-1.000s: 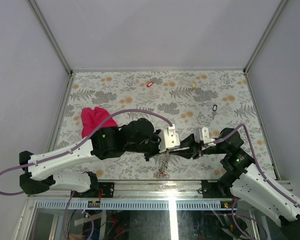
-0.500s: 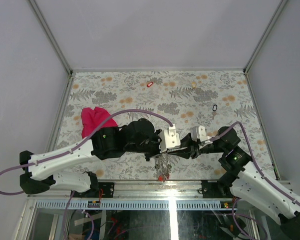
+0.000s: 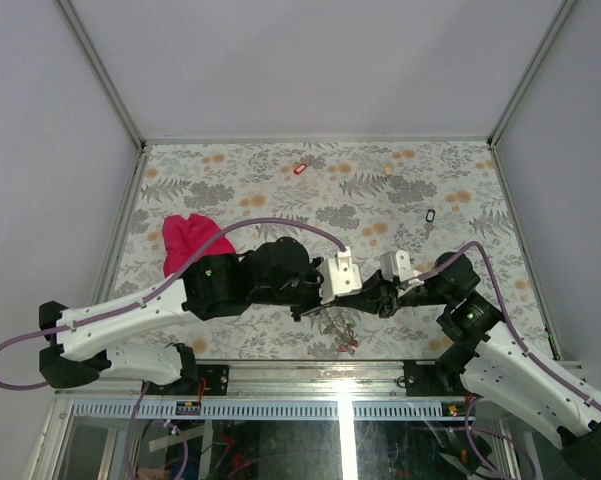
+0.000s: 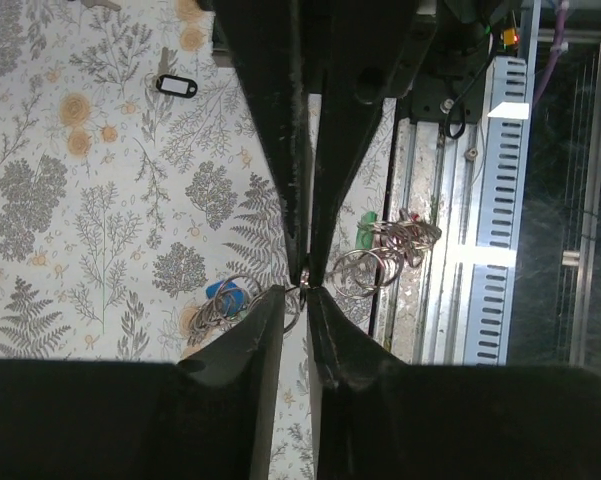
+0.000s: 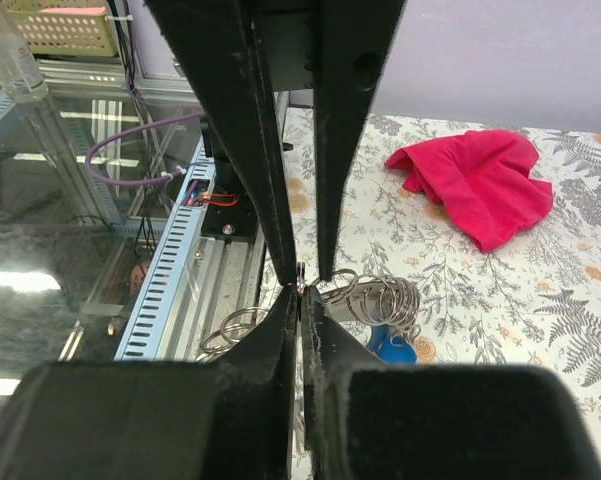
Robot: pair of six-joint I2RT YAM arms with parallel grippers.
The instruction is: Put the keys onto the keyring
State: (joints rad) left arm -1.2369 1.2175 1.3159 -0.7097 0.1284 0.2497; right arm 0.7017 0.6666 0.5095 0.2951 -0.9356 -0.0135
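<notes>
The keyring (image 3: 342,328), a bunch of thin metal loops carrying keys with a blue tag (image 4: 230,293) and a green tag (image 4: 367,232), hangs between both grippers at the table's near edge. My right gripper (image 5: 302,295) is shut on its wire. My left gripper (image 4: 298,292) faces it tip to tip, its jaws a narrow gap apart around the same wire. From above, the left gripper (image 3: 330,306) and right gripper (image 3: 348,304) meet over the bunch. Loose keys lie on the table: a red-tagged key (image 3: 300,168), a cream-tagged key (image 3: 388,170) and a black-tagged key (image 3: 430,215).
A magenta cloth (image 3: 190,243) lies crumpled at the left, beside the left arm. The slotted metal rail (image 3: 340,372) runs along the near table edge just under the hanging bunch. Grey walls enclose the floral-patterned table (image 3: 260,190).
The right gripper has closed on the keyring wire. The left jaws have parted slightly. The hanging bunch has swung a little to the right.
</notes>
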